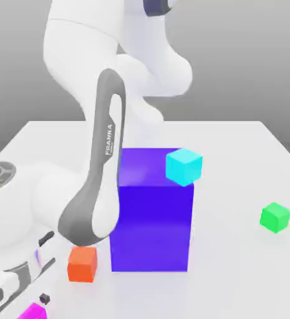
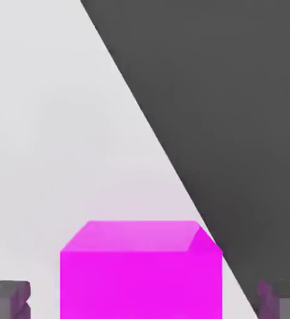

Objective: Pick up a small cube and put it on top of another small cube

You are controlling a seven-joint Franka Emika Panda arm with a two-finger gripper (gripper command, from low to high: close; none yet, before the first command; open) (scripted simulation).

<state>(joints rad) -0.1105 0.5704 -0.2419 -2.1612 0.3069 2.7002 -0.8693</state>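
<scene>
Straddling the magenta cube (image 2: 141, 271) at the near edge of the surface (image 1: 234, 149), pincer (image 2: 144, 299) not yet clamped: a fingertip (image 2: 10, 298) shows on each flank with a gap to the cube's sides.
Magenta cube looks rigid, light and glossy, so likely a bit slippery; best taken on two opposite flat sides, mid-height, squarely. Count, near to far: one magenta cube, one orange cube (image 1: 83, 263) beside the arm, one big purple-blue block (image 1: 152, 212), one cyan cube (image 1: 184, 166) on that block, one green cube (image 1: 275, 217) well apart toward the exterior view's right, alone and unobstructed.
</scene>
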